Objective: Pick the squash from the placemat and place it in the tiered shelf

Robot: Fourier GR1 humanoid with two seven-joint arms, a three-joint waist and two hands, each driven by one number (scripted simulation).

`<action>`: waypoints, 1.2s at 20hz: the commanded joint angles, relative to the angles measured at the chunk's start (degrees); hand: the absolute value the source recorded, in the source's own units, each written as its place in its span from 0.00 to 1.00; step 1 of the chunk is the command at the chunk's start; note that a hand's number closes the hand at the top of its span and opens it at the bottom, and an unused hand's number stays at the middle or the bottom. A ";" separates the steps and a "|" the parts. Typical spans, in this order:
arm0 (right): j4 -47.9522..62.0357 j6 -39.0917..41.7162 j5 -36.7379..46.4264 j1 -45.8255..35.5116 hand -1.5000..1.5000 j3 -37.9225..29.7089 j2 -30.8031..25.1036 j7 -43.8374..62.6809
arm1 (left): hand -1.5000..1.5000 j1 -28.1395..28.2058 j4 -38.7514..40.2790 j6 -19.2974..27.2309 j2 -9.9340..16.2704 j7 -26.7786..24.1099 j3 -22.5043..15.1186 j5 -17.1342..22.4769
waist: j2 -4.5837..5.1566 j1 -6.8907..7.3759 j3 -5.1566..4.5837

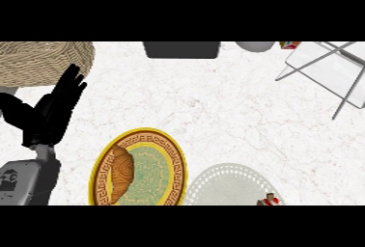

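Note:
A white lace placemat [228, 185] lies at the lower middle right of the counter. At its lower edge a small red and dark object [270, 200] shows, mostly cut off, and I cannot tell what it is. The squash shows plainly. The tiered shelf [335, 67], a grey wire frame with pale panels, stands at the upper right. My left hand [53, 113] rests open at the left edge, fingers up, far from both the lace placemat and the shelf. My right hand is out of view.
A gold-rimmed patterned placemat [164, 159] with the brown squash [121, 171] lies left of the lace placemat. A woven basket [43, 60] sits at the upper left. A dark grey box [182, 49] and a grey round object [255, 46] stand along the back.

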 commanded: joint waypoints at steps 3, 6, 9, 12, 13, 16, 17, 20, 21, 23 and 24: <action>17.29 2.20 -0.21 -6.26 1.00 -2.77 -1.53 -6.22 | 0.50 -0.91 0.74 -0.21 -1.24 0.39 -0.16 0.12 | 0.02 -0.04 0.02; 27.81 0.16 6.68 -9.95 1.00 1.02 -1.26 -13.17 | 0.50 -2.14 0.94 0.26 -1.53 -0.05 -0.13 -0.48 | 0.22 0.59 0.05; 36.75 -0.42 8.30 -13.70 1.00 0.70 -2.40 -17.28 | 0.50 -1.21 2.62 -0.85 -1.37 -0.97 -0.12 -0.75 | 0.19 0.49 0.04; 45.19 1.81 8.19 -16.97 1.00 -0.86 -5.38 -22.38 | 0.50 -0.27 0.57 -0.83 -1.05 0.32 0.44 -0.53 | 0.07 0.40 0.04; 51.03 0.19 11.49 -18.12 1.00 1.17 -4.68 -27.91 | 0.50 -2.99 2.40 -2.22 0.29 0.50 1.66 0.84 | 0.42 1.13 0.09; 57.74 2.15 12.19 -19.85 1.00 0.25 -7.60 -32.75 | 0.50 -4.50 2.04 0.70 -1.46 2.32 0.49 -1.24 | 0.22 0.43 0.07; 60.03 1.87 13.38 -21.87 1.00 1.63 -7.55 -32.64 | 0.50 3.79 -2.61 -1.85 -1.76 -1.09 -0.33 -0.51 | 0.15 1.04 0.06; 68.63 -1.01 16.93 -28.12 1.00 3.53 -7.39 -36.53 | 0.50 0.30 1.73 -1.53 -1.92 -2.04 0.33 -1.09 | 0.32 1.08 0.06; 67.33 0.52 15.83 -24.50 1.00 2.07 -8.12 -39.57 | 0.50 -2.39 3.65 -2.15 -0.42 -1.89 2.43 -0.11 | 0.19 0.33 0.05; 72.52 0.66 17.34 -27.28 1.00 2.56 -9.42 -42.19 | 0.50 -1.76 1.31 0.07 -2.64 0.30 -0.04 -1.90 | 0.20 0.60 0.07; 76.50 -0.16 18.94 -28.22 1.00 3.51 -8.92 -44.96 | 0.50 -0.93 2.57 -0.27 -3.63 -2.23 -1.21 -2.76 | 0.41 1.05 0.10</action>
